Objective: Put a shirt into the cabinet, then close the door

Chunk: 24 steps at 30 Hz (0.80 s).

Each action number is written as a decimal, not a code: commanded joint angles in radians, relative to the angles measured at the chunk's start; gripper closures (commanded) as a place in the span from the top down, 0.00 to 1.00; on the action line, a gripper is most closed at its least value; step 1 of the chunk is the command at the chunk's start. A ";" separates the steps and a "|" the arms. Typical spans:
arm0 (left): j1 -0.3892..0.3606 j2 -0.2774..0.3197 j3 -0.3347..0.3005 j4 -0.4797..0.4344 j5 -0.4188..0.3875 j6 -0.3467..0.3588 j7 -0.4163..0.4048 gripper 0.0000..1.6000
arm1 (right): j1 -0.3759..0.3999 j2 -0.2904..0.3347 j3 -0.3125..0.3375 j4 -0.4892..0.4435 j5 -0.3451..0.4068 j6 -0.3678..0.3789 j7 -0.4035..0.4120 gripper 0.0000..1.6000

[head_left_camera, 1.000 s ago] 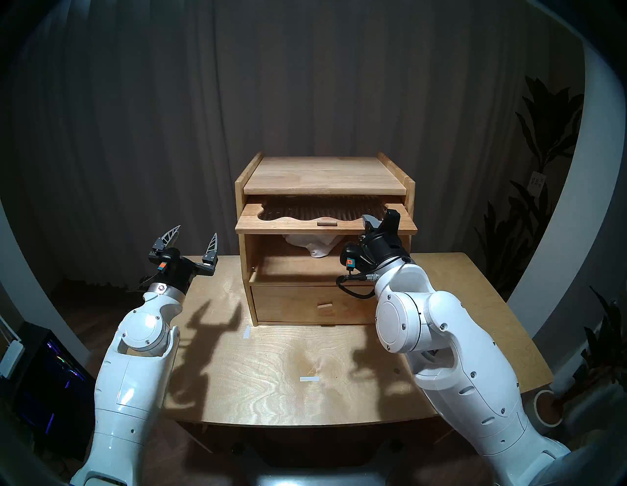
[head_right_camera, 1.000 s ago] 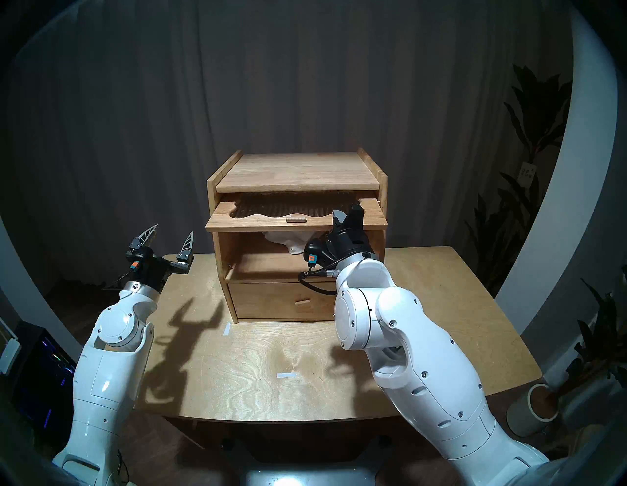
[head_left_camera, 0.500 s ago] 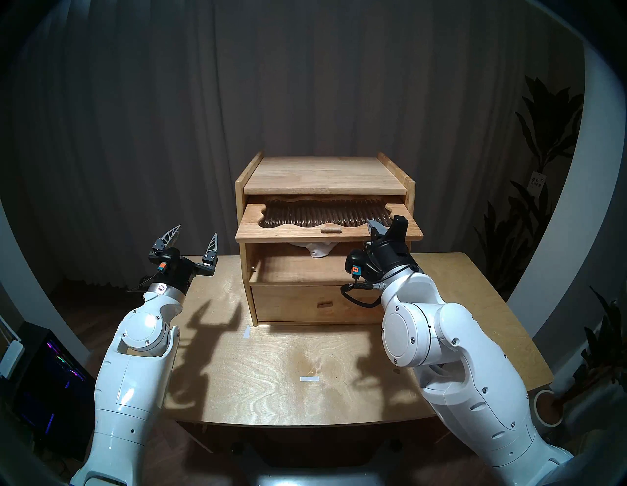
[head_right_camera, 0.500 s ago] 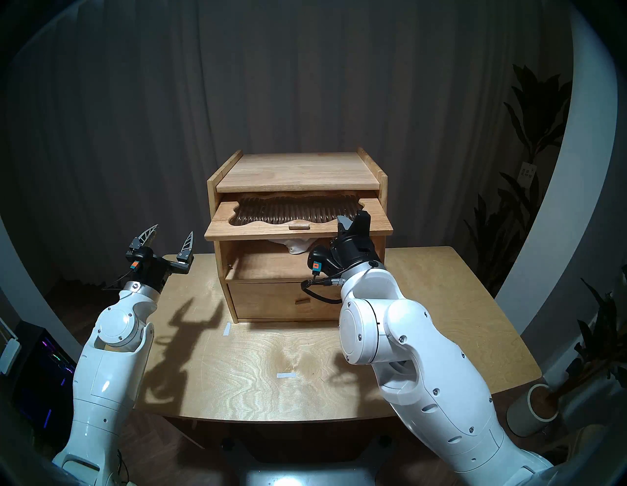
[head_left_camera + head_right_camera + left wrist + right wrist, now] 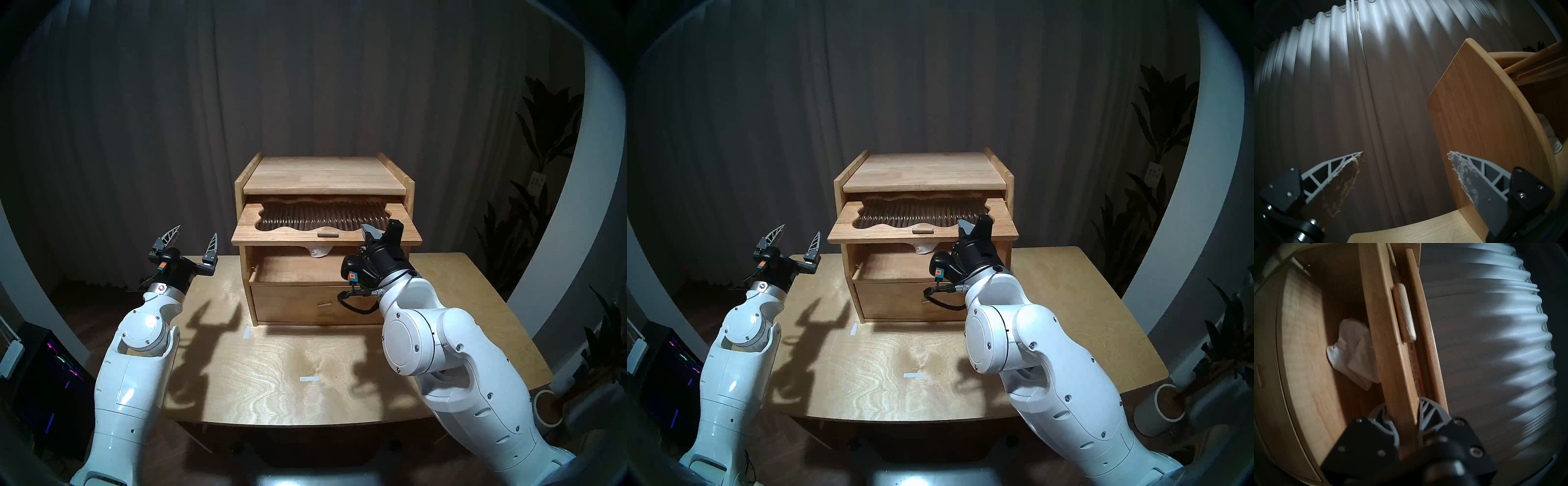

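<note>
the cabinet (image 5: 324, 176) is a boxy piece of light-brown wood with visible grain, raised rails along both sides of its top and a plain drawer (image 5: 315, 305) with a peg knob at the bottom. the door (image 5: 271, 234) is a flat wooden flap with a wavy, cloud-shaped window of ribbed glass and a small rounded wooden handle (image 5: 327, 233) near its front edge; it juts out nearly level from under the top board. the right gripper (image 5: 1406, 414) is clamped on the door's front edge near its right corner, one ribbed grey finger on each face of the panel. the shirt (image 5: 1354, 353), a soft, crumpled white bundle, lies inside the large compartment; from the head views only a small lobe of it (image 5: 319, 251) peeks out beneath the door. how far back it sits is hard to judge in the shadow. the left gripper (image 5: 196, 239) hovers over the left side of the pale plywood table (image 5: 271, 366), its curved lattice fingers spread wide with nothing between them.

compared with a second ago, the door reaches further out toward the robot and more of the ribbed glass shows, while less of the shirt is visible under it. the right wrist sits lower and nearer. the left arm has not moved.
</note>
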 commanded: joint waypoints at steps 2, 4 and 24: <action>-0.013 0.001 0.002 -0.022 -0.001 -0.006 -0.002 1.00 | 0.011 -0.002 -0.010 -0.043 0.007 0.000 0.032 0.00; -0.014 0.001 0.002 -0.021 -0.001 -0.006 -0.002 1.00 | -0.013 0.018 0.002 -0.072 -0.002 0.015 0.040 0.00; -0.013 0.001 0.002 -0.022 -0.001 -0.006 -0.002 1.00 | -0.179 0.022 0.024 -0.205 0.060 0.089 0.059 0.00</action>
